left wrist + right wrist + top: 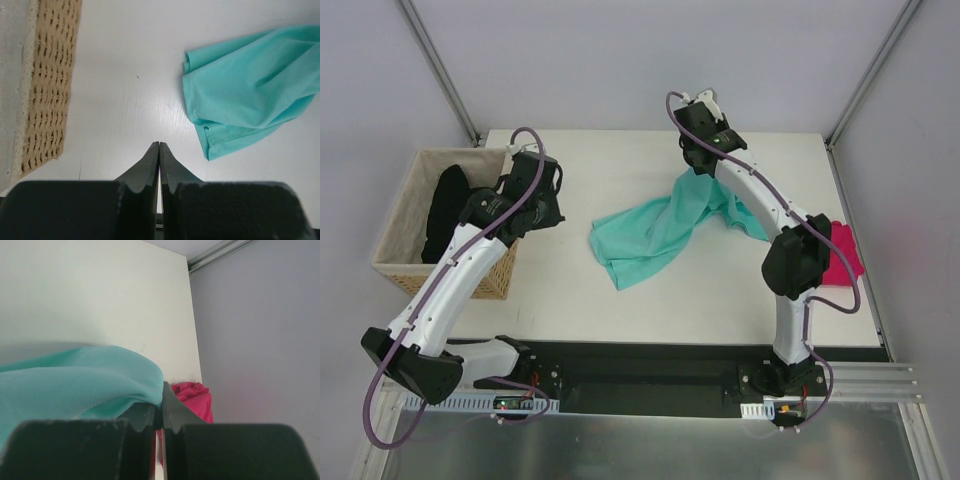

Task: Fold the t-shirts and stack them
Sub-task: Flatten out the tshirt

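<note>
The left arm (460, 270) reaches forward, slanting inward. The left gripper (159, 149) is pressed closed, with nothing between its fingers. The right arm (760, 195) bends at the elbow and stretches toward the far side, wrist raised. The right gripper (161, 392) appears pinched on a fold of the teal-mint t-shirt (75, 385).

A woven tan wicker basket (398, 225) sits at the white table's (620, 310) left edge, holding crumpled black cloth (445, 215).
</note>
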Controlling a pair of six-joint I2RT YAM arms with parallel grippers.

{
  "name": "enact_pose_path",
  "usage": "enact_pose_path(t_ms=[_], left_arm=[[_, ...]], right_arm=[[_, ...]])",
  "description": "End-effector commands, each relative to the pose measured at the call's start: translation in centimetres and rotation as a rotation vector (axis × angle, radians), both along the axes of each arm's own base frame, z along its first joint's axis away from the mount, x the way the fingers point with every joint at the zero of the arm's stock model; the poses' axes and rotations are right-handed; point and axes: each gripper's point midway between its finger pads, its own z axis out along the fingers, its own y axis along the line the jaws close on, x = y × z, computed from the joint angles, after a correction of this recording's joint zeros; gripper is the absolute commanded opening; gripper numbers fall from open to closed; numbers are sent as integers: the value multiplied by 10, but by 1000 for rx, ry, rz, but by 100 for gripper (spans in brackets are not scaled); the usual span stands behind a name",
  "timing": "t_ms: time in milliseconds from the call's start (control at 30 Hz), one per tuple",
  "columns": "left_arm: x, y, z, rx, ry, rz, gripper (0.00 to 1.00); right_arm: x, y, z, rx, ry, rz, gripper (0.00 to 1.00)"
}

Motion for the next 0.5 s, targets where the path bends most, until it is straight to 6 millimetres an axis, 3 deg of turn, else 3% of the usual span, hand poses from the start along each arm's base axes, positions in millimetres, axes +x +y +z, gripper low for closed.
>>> enact_pose_path(t_ms=[0,133,300,467], left_arm=[[-4,-13,-9,-44,61,-48,0],[-5,-21,-20,-55,102,-72,0],[-3,-25,-24,-53,118,-81,0],[-3,-27,-22,-49,115,-92,0]], right_arm=[[18,4,11,4,-54,0,1],[24,4,12,24,-76,7,1],[42,16,42,57,-187,56,1],[55,25,55,79,-250,109,1]])
